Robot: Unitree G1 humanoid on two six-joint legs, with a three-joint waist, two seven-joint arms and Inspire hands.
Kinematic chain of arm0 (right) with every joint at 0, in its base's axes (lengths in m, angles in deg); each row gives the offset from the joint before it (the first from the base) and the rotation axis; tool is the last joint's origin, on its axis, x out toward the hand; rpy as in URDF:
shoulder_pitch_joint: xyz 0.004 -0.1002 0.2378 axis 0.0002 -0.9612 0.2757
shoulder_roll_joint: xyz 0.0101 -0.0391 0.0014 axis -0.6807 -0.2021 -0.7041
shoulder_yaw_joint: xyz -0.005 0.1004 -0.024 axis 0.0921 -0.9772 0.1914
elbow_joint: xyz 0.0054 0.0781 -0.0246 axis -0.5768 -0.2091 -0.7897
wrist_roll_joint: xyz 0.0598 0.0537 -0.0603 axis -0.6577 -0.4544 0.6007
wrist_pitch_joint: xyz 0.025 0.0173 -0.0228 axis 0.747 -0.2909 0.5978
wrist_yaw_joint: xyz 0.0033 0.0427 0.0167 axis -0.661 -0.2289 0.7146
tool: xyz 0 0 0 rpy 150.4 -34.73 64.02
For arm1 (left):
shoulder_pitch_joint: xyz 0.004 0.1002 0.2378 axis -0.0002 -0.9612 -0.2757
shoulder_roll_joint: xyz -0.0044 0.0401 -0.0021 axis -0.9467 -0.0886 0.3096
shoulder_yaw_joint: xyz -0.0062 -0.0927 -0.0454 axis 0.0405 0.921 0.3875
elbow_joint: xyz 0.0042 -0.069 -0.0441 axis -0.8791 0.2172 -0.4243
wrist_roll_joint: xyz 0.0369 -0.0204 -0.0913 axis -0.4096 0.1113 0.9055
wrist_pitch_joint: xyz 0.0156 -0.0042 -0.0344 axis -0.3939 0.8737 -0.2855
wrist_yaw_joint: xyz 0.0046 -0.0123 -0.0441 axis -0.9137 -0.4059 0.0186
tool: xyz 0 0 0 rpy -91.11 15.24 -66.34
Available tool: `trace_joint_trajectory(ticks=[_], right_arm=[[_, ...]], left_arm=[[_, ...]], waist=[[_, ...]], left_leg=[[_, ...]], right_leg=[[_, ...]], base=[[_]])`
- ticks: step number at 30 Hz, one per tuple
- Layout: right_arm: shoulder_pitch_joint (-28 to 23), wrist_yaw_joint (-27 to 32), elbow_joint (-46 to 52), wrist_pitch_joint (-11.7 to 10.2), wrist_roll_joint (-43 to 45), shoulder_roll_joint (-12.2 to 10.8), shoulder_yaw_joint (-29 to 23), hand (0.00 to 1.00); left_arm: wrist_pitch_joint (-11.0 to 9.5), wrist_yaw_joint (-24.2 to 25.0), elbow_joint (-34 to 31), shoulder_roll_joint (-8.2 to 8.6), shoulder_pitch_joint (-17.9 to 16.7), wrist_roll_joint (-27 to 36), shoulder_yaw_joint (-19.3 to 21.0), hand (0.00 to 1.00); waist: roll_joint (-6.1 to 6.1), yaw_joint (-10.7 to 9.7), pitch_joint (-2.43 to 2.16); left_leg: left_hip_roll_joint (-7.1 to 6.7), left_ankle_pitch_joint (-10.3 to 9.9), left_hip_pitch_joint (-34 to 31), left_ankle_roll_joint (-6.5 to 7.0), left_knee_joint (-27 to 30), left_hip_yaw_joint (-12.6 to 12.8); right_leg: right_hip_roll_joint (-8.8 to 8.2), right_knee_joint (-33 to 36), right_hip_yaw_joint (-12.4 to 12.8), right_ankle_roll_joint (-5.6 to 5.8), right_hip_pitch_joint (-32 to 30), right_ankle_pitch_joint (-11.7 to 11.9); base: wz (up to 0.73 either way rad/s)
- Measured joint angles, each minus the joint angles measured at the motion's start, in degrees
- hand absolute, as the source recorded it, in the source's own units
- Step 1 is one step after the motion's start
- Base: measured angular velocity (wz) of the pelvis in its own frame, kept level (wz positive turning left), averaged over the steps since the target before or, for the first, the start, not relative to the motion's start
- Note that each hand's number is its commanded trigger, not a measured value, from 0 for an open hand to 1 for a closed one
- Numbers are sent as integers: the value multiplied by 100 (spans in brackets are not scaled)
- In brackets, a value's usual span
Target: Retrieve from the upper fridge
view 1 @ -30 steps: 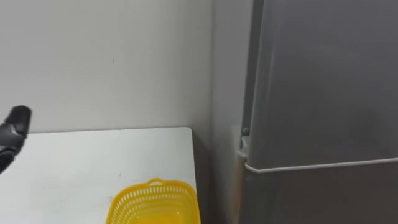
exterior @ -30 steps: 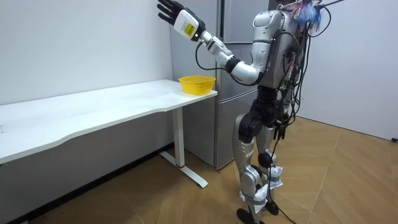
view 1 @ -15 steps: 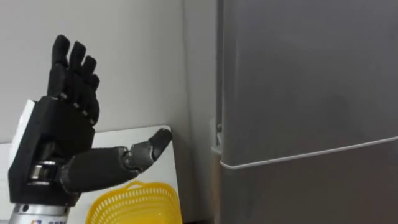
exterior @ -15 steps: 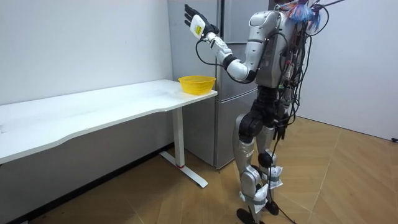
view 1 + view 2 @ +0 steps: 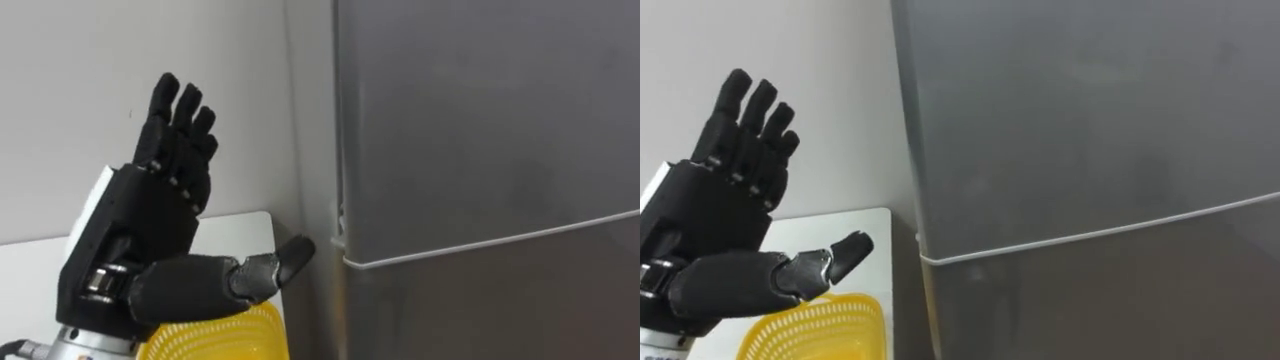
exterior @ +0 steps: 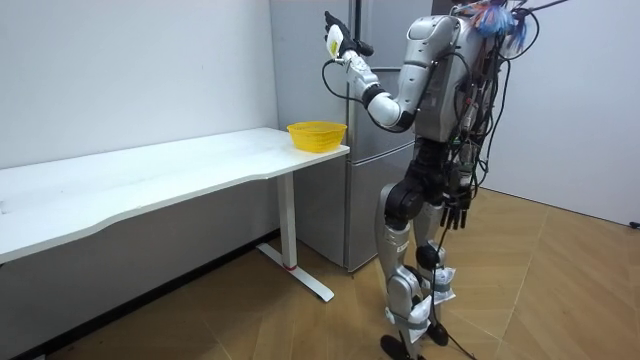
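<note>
- What is the robot looking at?
- A big grey fridge [image 5: 480, 200]. Its upper door [image 5: 480, 110] is shut tight, so what is inside is hidden. A thin pale line [image 5: 500, 238] runs across, and the lower door [image 5: 500, 310] sits under it.
- Where is the robot?
- In the room view it stands right in front of the fridge, beside the end of the white table [image 5: 30, 275].
- What is the left hand [image 5: 150, 220] doing?
- It is held up high, just to the left of the upper door. Its fingers [image 5: 175, 120] point straight up and its thumb [image 5: 270, 268] sticks out sideways toward the fridge's edge, close but not touching. It is wide open and holds nothing.
- And the right hand [image 6: 457, 212]?
- It hangs low by the robot's hip. It is too small to tell more.
- What is that yellow thing?
- A yellow plastic basket [image 5: 230, 335] with little holes. It sits on the table's corner, below the left hand, next to the fridge.
- Any words to read?
- None big enough to read.
</note>
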Motion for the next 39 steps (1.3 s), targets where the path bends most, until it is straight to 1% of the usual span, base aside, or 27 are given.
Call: trace_joint_trajectory(ticks=[1, 3, 7, 8, 11, 15, 17, 22, 26, 29, 32, 35, 39], right_arm=[[-4, 0, 2, 1, -1, 1, 0, 0], [-28, 1, 3, 12, 1, 6, -5, 0], [-37, 4, 118, 20, 0, 26, 3, 0], [-36, 5, 170, 17, -10, 42, 9, 0], [-24, 13, 292, 13, -10, 61, 23, 0], [-24, 12, 368, 11, -14, 65, 26, 0], [-19, 5, 369, 16, -19, 72, 68, 0], [-56, -2, 379, 42, -25, 72, 74, 0], [-72, -64, 403, 142, 4, 74, 74, 0], [-68, -64, 397, 148, -4, 83, 74, 0], [-46, -41, 382, 148, -23, 83, 94, 0], [-52, -39, 388, 176, 1, 88, 127, 0], [-31, -31, 362, 219, 1, 129, 124, 0]], left_arm=[[11, 40, 0, 0, 0, 52, -12, 0], [123, 232, 0, 0, 0, 186, -63, 0], [201, 449, 7, -1, 0, 183, -199, 0], [217, 535, 55, -3, 0, 184, -272, 0], [347, 737, 202, -14, 0, 184, -443, 0], [498, 954, 405, -14, 0, 184, -476, 0], [532, 1019, 408, -15, 0, 184, -477, 0], [545, 1137, 407, -14, 0, 181, -492, 0], [637, 1255, 408, -14, 1, 171, -515, 0], [649, 1333, 409, -17, 1, 171, -612, 0], [692, 1374, 409, -82, 25, 169, -766, 0], [711, 1331, 452, -139, 118, 160, -822, 0], [733, 1329, 452, -148, 128, 120, -834, 0]], waist=[[0, 1, 0], [-6, -6, 7], [0, -2, 4], [6, -1, 5], [6, -4, 6], [1, -24, 9], [-3, -20, 11], [-13, -29, 17], [-12, -63, 16], [-14, -92, 16], [-10, -154, 13], [-8, -160, 12], [-5, -166, 10]], left_leg=[[1, 2, -12, 0, 0, 8], [6, 18, -25, 2, -4, 57], [11, 18, -64, 2, -5, 81], [13, 20, -72, -1, -6, 83], [17, 21, -72, -2, -10, 96], [21, 21, -81, -2, -14, 116], [19, 21, -84, -2, -19, 121], [17, 21, -84, -2, -22, 136], [17, 21, -80, -2, -18, 126], [17, 21, -75, -2, -17, 124], [15, 21, -62, -2, -12, 123], [16, 21, -66, -2, -11, 119], [14, 21, -63, -2, -9, 124]], right_leg=[[0, 6, 7, -2, -19, 1], [6, -4, 32, -5, -29, 14], [14, -13, 48, -8, -35, 19], [15, 5, 43, -9, -30, 28], [15, 9, 37, -10, -27, 29], [17, -15, 40, -11, -29, 29], [15, -17, 42, -11, -29, 29], [13, -21, 52, -10, -30, 29], [15, -19, 51, -10, -27, 29], [15, -18, 49, -10, -22, 29], [15, -22, 52, -10, -21, 29], [15, -19, 50, -10, -16, 29], [14, -22, 53, -9, -25, 30]], base=[[-4], [-4], [-1], [0], [0], [0], [0], [0], [0], [0], [0], [0], [0]])
